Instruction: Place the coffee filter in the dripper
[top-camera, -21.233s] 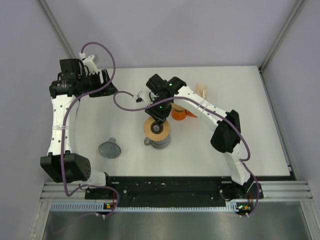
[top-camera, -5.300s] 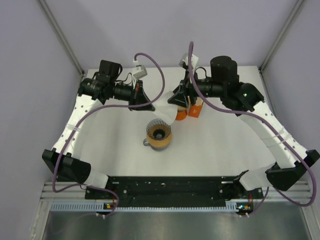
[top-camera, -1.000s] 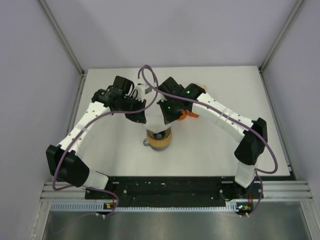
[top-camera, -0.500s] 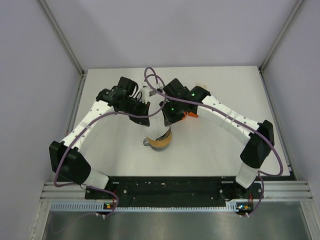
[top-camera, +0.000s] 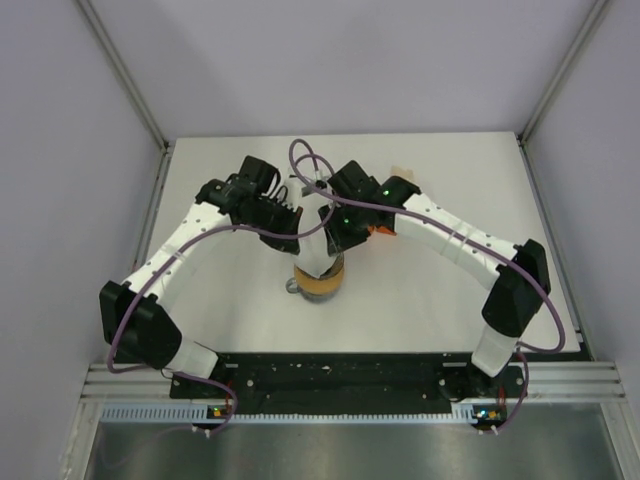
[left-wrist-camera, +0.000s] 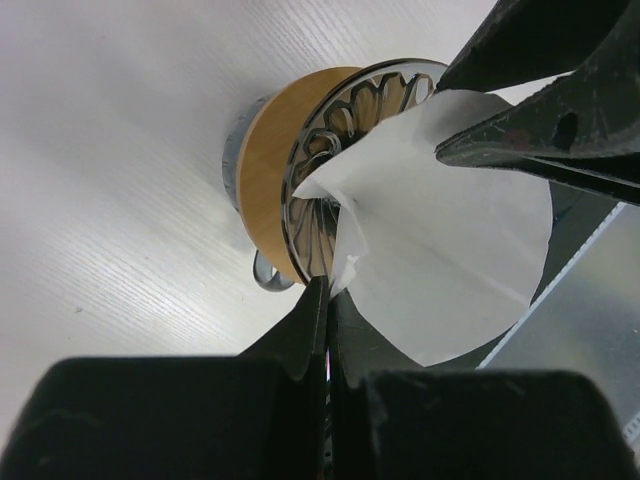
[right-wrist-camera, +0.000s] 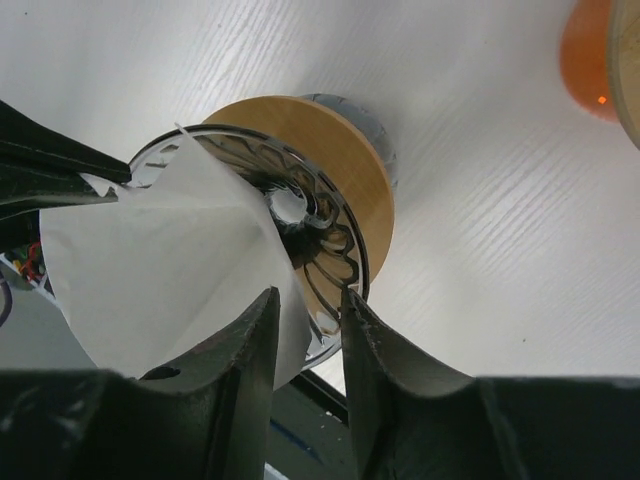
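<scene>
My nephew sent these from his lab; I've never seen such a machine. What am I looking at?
Two robot arms are bolted to the near edge of a white table. One picture looks down from above. The other two come from a camera on each wrist, so that arm's own hand shows at the bottom. On the table stands a coffee dripper, metal with a wooden band, with something orange nearby. The left hand is shut on the edge of a white paper filter, holding it at the dripper's mouth. The right hand stands open beside the paper. The filter is not yet seated.
</scene>
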